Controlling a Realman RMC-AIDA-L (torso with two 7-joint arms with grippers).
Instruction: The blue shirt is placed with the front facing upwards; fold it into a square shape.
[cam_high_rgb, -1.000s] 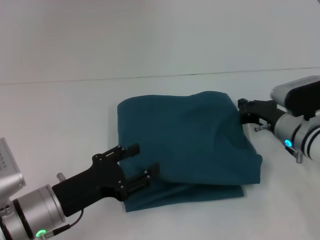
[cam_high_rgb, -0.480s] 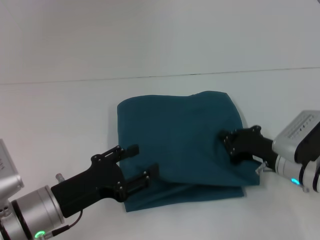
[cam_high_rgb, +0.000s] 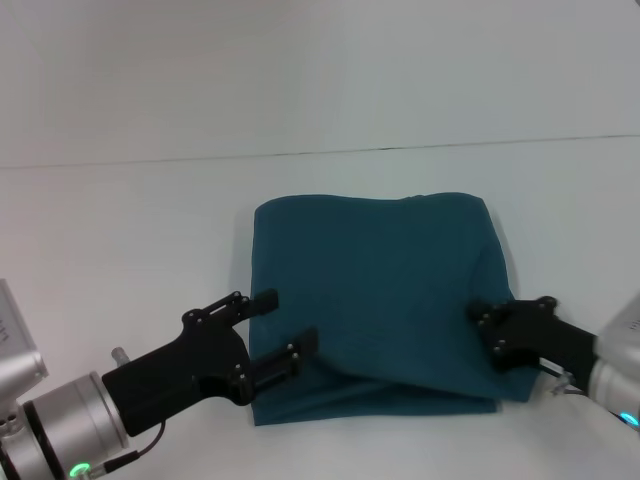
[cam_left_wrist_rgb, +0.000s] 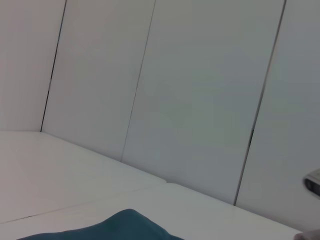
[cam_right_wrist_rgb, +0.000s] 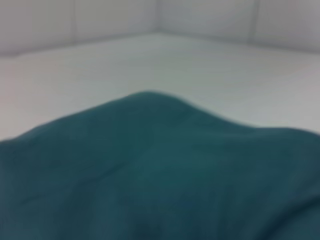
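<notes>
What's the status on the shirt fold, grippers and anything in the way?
Left gripper open at near-left edge of the blue shirt. Right gripper on its right edge. Shirt folded, roughly square. Nothing in the way.

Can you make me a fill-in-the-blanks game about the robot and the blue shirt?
1. The shirt on the table is folded into a rough ____.
2. Its colour is dark teal-____.
3. The left gripper is at the shirt's near ____ corner.
4. The right gripper rests on the shirt's ____ edge.

Missing words: square; blue; left; right
</notes>
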